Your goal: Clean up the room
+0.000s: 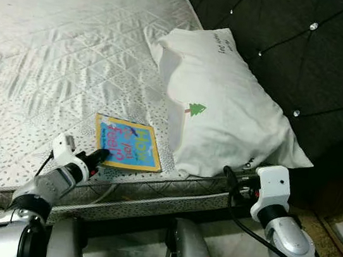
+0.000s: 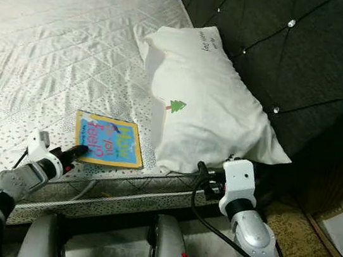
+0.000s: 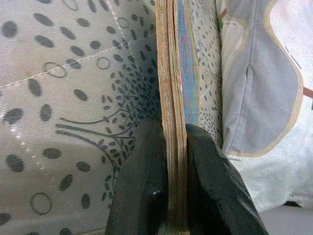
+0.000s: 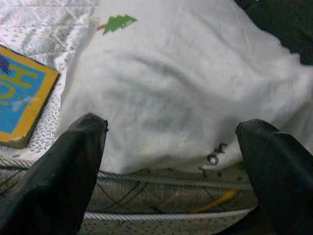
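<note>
Left gripper [image 3: 176, 196] clamped on book [image 1: 126, 143] edge only; could slip or droop once lifted. Right gripper [image 4: 171, 142] wide open, empty, facing pillow [image 1: 225, 110].

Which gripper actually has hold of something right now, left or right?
The left gripper: its fingers are shut on the edge of the book. The right gripper is open, facing the white pillow without touching it.

Head cameras downward over bed [image 1: 73, 57]
</note>
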